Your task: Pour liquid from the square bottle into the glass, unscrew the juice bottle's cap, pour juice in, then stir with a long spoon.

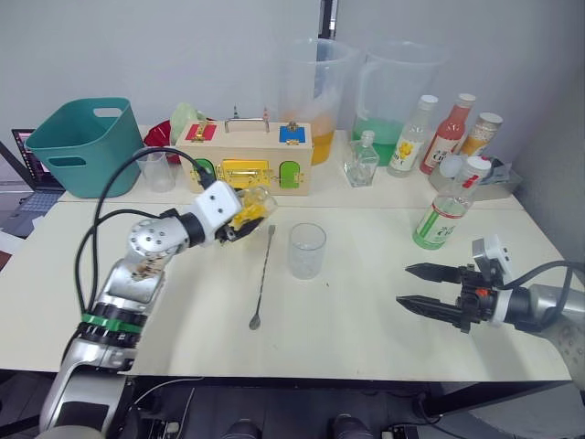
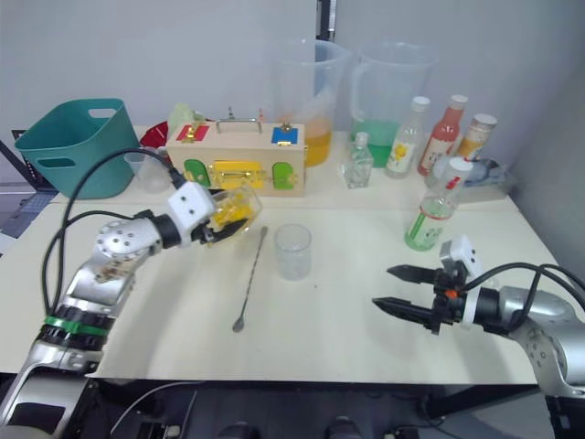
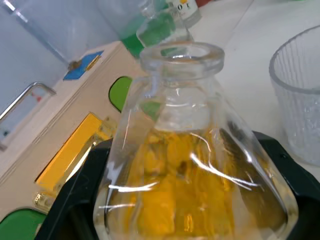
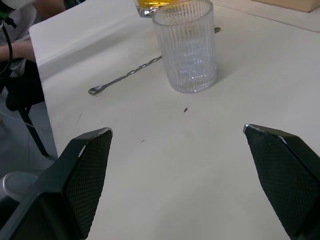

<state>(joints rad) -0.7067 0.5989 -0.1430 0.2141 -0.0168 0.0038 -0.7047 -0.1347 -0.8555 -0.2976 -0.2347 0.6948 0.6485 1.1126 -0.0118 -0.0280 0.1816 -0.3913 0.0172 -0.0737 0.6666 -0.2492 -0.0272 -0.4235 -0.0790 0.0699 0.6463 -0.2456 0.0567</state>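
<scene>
Pour not started: my left gripper clamps square bottle, tilted toward empty glass; right gripper wide open, empty; juice bottle capped.

The left gripper hides much of the square bottle. The bottle labels behind are too small to read.

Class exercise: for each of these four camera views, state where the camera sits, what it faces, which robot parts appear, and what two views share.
Left eye: head, looking down at the table; both arms.
Right eye: same scene, slightly offset.
Left wrist: along the left end effector, shut on the square bottle.
Right wrist: along the open right end effector, facing the glass and long spoon.
Both wrist views share the glass.
</scene>
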